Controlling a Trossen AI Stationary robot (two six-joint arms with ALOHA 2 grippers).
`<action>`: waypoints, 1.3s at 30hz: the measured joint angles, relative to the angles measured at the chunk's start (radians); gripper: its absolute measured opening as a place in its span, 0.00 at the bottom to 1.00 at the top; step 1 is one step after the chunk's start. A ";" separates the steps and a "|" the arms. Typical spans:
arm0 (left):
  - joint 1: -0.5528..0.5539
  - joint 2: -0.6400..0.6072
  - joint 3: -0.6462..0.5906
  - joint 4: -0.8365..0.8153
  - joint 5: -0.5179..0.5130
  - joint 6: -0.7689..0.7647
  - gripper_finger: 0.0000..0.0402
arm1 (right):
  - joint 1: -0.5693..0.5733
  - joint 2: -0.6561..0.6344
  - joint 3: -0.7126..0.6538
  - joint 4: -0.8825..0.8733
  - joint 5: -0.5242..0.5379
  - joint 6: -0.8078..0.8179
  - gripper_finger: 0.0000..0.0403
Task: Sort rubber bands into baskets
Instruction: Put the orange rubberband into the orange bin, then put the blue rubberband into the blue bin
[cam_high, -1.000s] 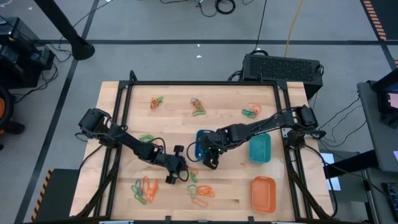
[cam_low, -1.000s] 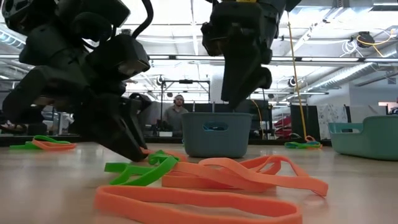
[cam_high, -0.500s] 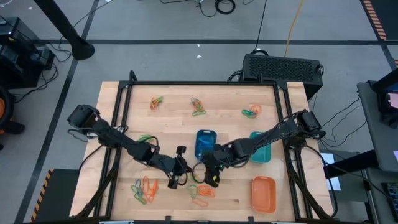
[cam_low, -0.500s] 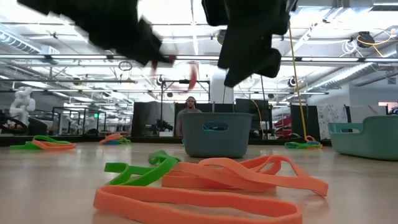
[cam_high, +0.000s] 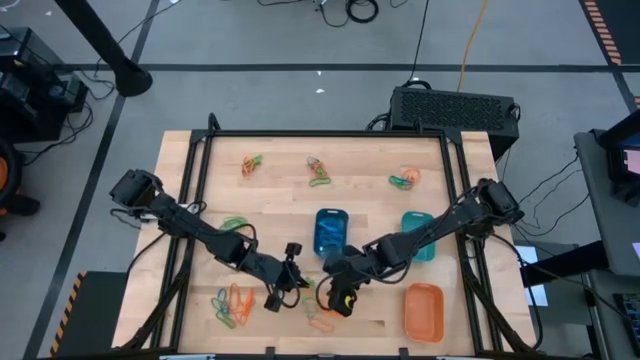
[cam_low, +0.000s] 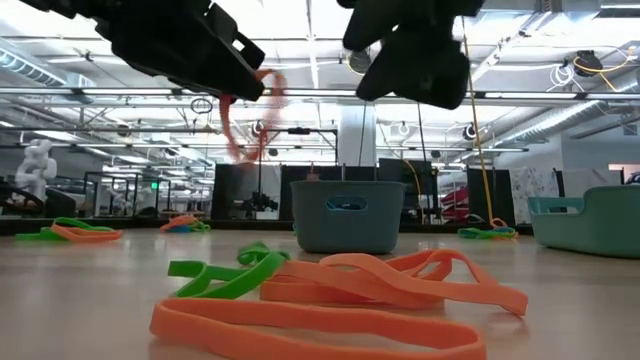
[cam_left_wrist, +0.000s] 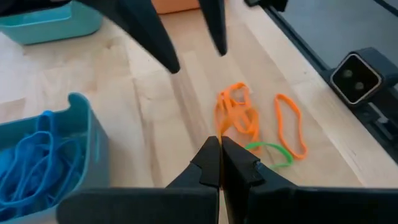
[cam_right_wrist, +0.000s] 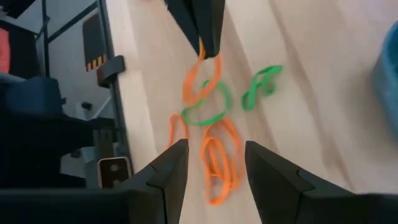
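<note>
Lifted off the table since a second ago, left gripper (cam_left_wrist: 219, 144) pinches an orange band (cam_left_wrist: 231, 115); right gripper (cam_right_wrist: 212, 155) hovers open.

Bright, even overhead light; the low view's arms are backlit silhouettes.

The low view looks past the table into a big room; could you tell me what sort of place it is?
Probably a robotics lab or workshop: exposed ceiling pipes, a wooden table inside a black frame, and cables across the grey floor.
</note>
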 joint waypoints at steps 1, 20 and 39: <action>-0.003 0.009 0.000 0.010 0.004 -0.001 0.01 | 0.006 0.000 0.000 0.000 0.000 0.010 0.37; -0.050 0.190 0.002 0.342 0.086 -0.033 0.22 | 0.091 -0.022 0.000 -0.085 -0.001 0.213 0.37; 0.161 -0.131 0.003 -0.107 0.004 -0.269 0.45 | -0.042 -0.457 0.000 -0.623 0.497 -0.044 0.37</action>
